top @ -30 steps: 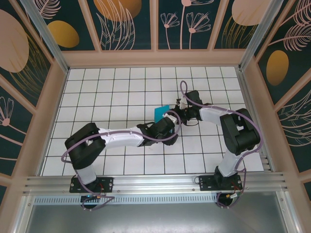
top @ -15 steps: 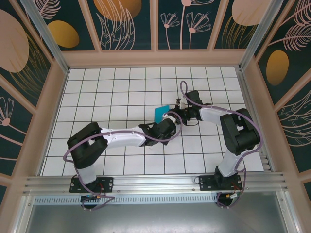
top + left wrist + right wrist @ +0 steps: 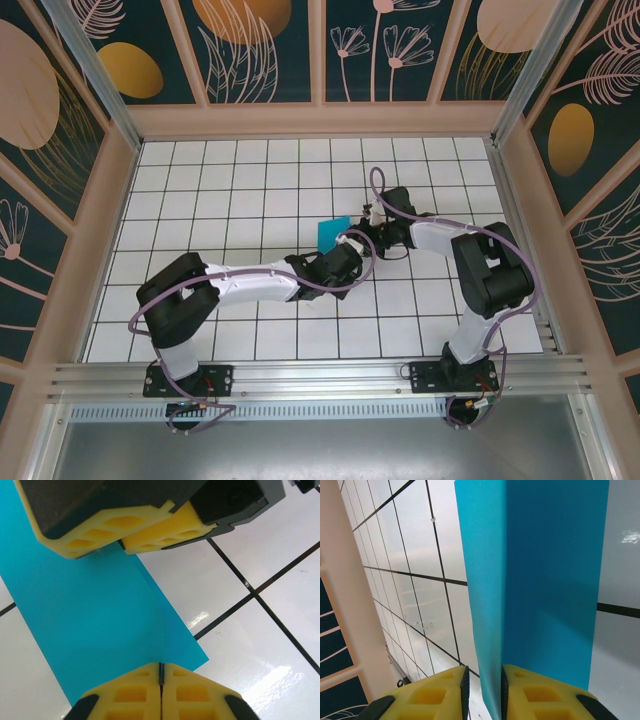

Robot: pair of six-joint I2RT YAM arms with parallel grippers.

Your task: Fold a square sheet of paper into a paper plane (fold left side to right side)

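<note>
- Top external view: the square sheet of paper [image 3: 333, 234] sits a little right of the middle of the white tiled table [image 3: 220, 190]. Both my wrists meet at its near-right side.
- From up there the sheet looks like a small teal slanted shape, and my wrists hide its near corner.
- Left wrist view: my left claw [image 3: 161, 674] is clenched, its yellow pads pressed flat together on the near edge of the sheet. A faint curved line runs up the paper from the seam between them.
- In that view the paper spreads over the tiles and covers part of a black grid line.
- Right wrist view: my right claw [image 3: 483, 675] has its fingers a narrow gap apart, with the paper running between them. Two teal faces, one lighter and one darker, meet along a straight line.
- The paper lies close against one finger, and a sliver of white tile shows beside the other. I cannot tell whether this claw is squeezing it.
</note>
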